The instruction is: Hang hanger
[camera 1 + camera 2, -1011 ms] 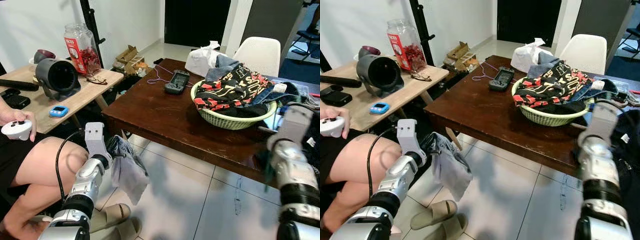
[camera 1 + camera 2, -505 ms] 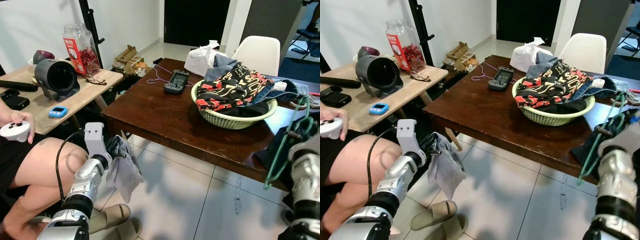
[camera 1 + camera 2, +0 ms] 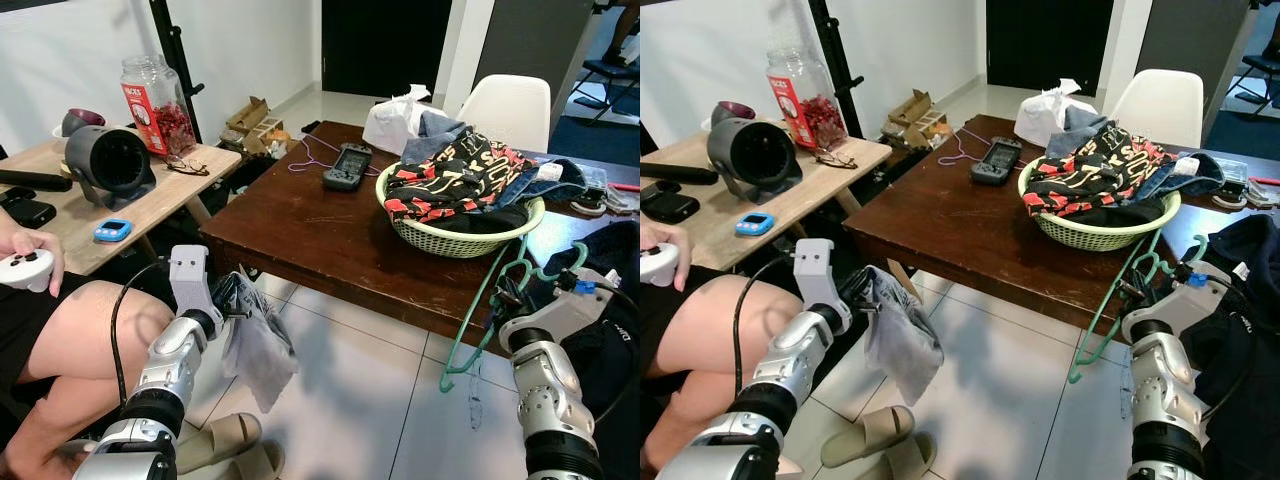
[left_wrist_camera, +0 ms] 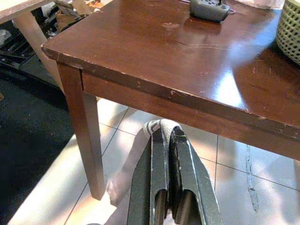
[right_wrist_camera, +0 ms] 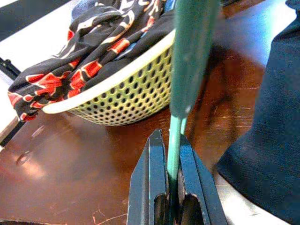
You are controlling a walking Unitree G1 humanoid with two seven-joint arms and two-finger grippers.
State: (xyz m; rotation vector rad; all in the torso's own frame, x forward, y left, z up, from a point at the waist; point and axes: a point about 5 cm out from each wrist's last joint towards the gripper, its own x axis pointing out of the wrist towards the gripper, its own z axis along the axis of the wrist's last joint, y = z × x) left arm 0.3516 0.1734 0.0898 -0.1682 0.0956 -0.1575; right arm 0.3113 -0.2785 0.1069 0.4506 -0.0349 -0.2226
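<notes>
Two grippers at work: the right gripper (image 5: 169, 180) clamps a green hanger (image 3: 487, 312) beside the laundry basket (image 3: 455, 240). Left gripper (image 4: 168, 140) pinches grey cloth (image 3: 258, 345) below the wooden table (image 3: 320, 225).

The hanger (image 3: 492, 306) is thin green wire, hanging tilted off the near edge of the dark wooden table (image 3: 320, 225), just in front of the green basket (image 3: 455, 241). Its hook end sits level with the tabletop; its lower corner dangles above the tiled floor.
</notes>
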